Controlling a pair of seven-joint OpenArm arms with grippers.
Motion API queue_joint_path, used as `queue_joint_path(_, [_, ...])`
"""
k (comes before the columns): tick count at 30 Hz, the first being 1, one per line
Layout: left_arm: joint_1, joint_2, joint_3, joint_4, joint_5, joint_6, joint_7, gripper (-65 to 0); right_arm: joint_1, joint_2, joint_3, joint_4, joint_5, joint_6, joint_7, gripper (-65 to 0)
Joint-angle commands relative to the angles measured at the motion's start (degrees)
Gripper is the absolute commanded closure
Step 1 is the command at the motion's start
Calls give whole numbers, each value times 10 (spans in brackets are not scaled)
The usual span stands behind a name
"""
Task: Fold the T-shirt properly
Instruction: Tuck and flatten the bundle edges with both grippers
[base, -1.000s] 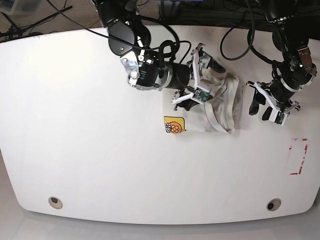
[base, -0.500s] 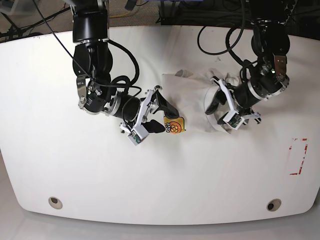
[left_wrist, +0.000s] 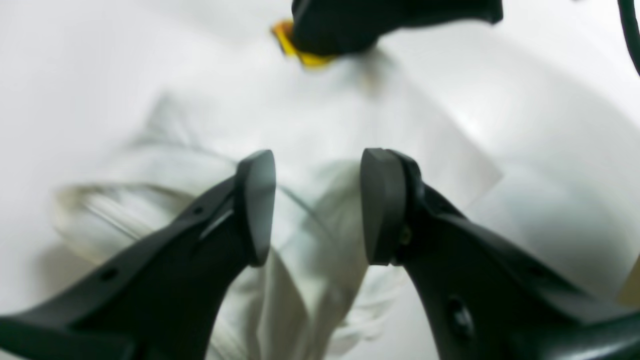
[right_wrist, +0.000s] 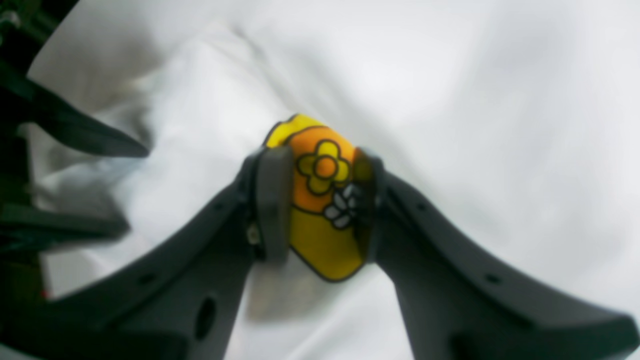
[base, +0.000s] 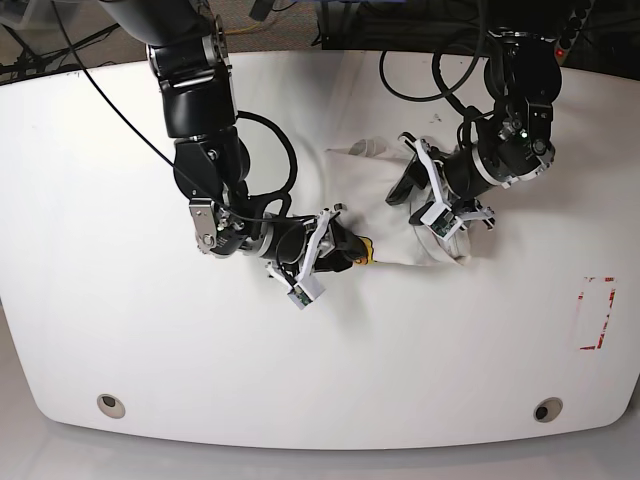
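The off-white T-shirt (base: 385, 195) lies bunched in a rough fold at the table's middle. Its yellow-orange patch label (base: 366, 250) sits at the front left edge. In the right wrist view, my right gripper (right_wrist: 320, 200) pinches the bulging patch (right_wrist: 325, 215) between both pads; in the base view it (base: 345, 252) is low on the cloth. My left gripper (base: 428, 200) hovers over the shirt's right part. In the left wrist view it (left_wrist: 317, 210) is open, its fingers on either side of a raised fold of the shirt (left_wrist: 320, 130). That view is blurred.
The white table (base: 150, 340) has two round holes near its front edge (base: 110, 404) (base: 546, 409). A red-outlined rectangle (base: 597, 312) is marked at the right. Black cables hang behind the table's back edge.
My right gripper has moved right and closed onto the patch. My left gripper has shifted toward the table's middle over the shirt's right part.
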Motion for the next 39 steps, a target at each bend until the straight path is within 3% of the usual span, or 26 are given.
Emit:
queue_joint_path(1, [-10,-16,-16,-30,16,-1,-12,-257,17,3,1,-41,-27,4,40,-185])
queue_joint_path(5, [-34,-35,-26,-106,28,-1,-21,-257,23,22,2,-81,-33,4,75,-185])
queue_joint_path(9, [-50,-62,-23,-172,26,-1,-64,-257,21,36,2,-82,-32,4,82,-184])
queue_joint_path(16, [-55,-94,-41,-96,11,-1,-69,-257,18,55,2,-58,-31,4,75,-181])
queue_joint_path(21, [-36,-92,-113,0,-11,-1,-47,-257,-11,56,3,74,-31,4,-5,-181])
queue_joint_path(25, [-33,-74,-131,40,-11,-1,-12,-257,-36,51,3,184,-31,4,-70,-181])
queue_joint_path(32, [1,-36,-105,50,-7,-1,5,-257,-59,-7,2,268,-32,4,-137,-181])
queue_joint_path(39, [25,18,-51,25,28,-1,5,-257,-62,-65,1,199,-52,4,-114,-181])
